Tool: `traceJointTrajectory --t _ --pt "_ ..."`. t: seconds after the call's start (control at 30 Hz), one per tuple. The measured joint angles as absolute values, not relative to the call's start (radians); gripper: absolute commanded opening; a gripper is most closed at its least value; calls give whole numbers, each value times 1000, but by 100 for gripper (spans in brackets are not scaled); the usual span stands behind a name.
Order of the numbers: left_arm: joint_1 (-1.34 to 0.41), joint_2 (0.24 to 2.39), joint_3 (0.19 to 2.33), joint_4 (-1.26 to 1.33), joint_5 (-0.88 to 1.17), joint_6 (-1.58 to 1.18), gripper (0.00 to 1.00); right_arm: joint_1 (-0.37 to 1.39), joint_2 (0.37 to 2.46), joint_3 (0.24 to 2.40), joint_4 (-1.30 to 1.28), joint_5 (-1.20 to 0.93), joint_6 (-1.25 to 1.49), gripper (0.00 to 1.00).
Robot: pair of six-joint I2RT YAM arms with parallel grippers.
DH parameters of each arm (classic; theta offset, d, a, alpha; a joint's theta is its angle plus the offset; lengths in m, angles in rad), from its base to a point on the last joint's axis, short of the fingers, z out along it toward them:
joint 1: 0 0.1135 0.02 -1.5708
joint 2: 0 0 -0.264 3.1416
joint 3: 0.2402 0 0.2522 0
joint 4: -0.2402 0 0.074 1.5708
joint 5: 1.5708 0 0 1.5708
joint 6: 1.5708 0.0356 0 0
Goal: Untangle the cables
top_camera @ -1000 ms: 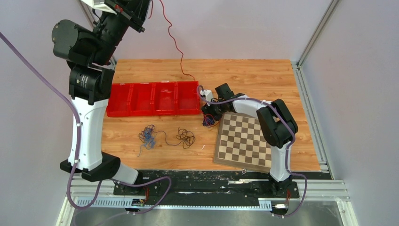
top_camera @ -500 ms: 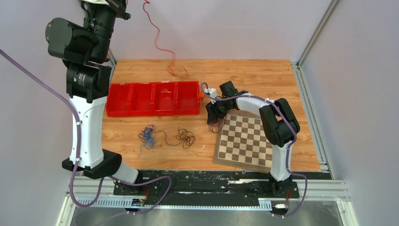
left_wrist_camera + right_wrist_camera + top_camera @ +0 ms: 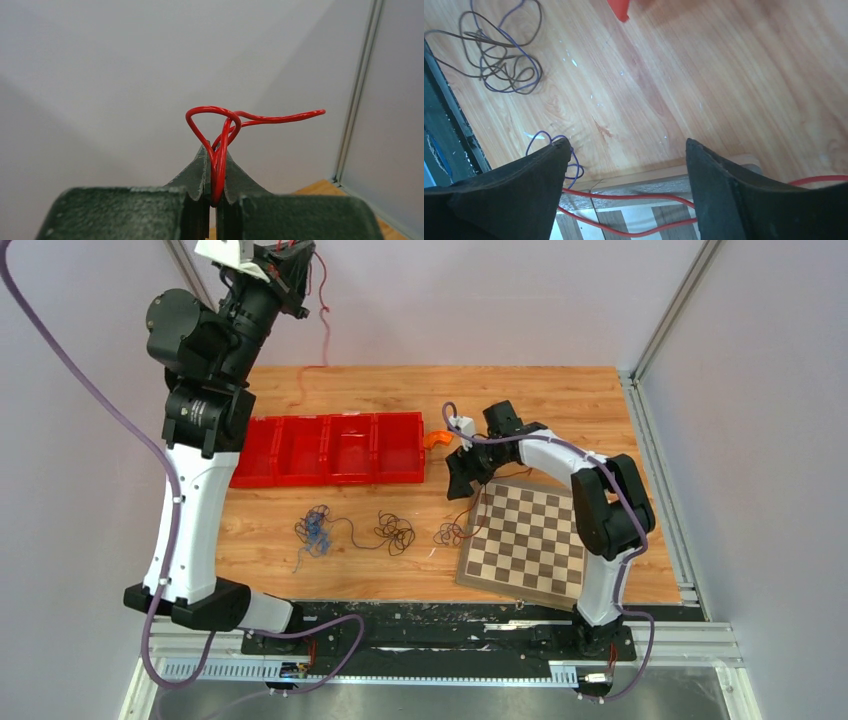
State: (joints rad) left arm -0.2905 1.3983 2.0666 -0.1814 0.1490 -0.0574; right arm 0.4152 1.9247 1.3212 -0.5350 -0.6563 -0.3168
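Note:
My left gripper [image 3: 292,254] is raised high at the back left and shut on a red cable [image 3: 324,320] that hangs down over the table's far edge. In the left wrist view the jaws [image 3: 216,150] pinch a red loop [image 3: 214,111]. My right gripper [image 3: 462,476] is open and empty, low over the chessboard's far left corner. In the right wrist view its open gripper [image 3: 626,145] frames another red cable [image 3: 634,197] lying on the board, with a blue cable [image 3: 549,139] beside it. This small tangle [image 3: 450,533] lies by the board. A blue-grey tangle [image 3: 317,528] and a dark tangle [image 3: 395,532] lie in front of the bins.
A red tray with several bins [image 3: 325,450] stands mid-table. A small orange object [image 3: 435,438] lies by its right end. The chessboard [image 3: 525,540] lies at the front right. The dark tangle also shows in the right wrist view [image 3: 499,55].
The red cable's lower end came free of the right gripper and swung left with the left arm. The right gripper moved right and a small tangle now lies by the chessboard.

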Motion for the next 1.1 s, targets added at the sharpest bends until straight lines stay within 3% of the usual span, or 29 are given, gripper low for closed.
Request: traceJointTrajectory --t 0.1,0.2,0.77,1.1 --pt "-284 1415 2047 -180 172 -76 0 413 1895 1346 -544 -657 -311 96" --pt "-277 1430 2033 -171 197 -94 0 406 1867 1367 -548 -660 -299 99" --pt "-268 1664 2011 19 392 -314 0 296 1851 1535 -564 -769 -215 92" --pt "-177 1631 1916 46 393 -336 0 301 1882 1538 -566 -787 -188 92"
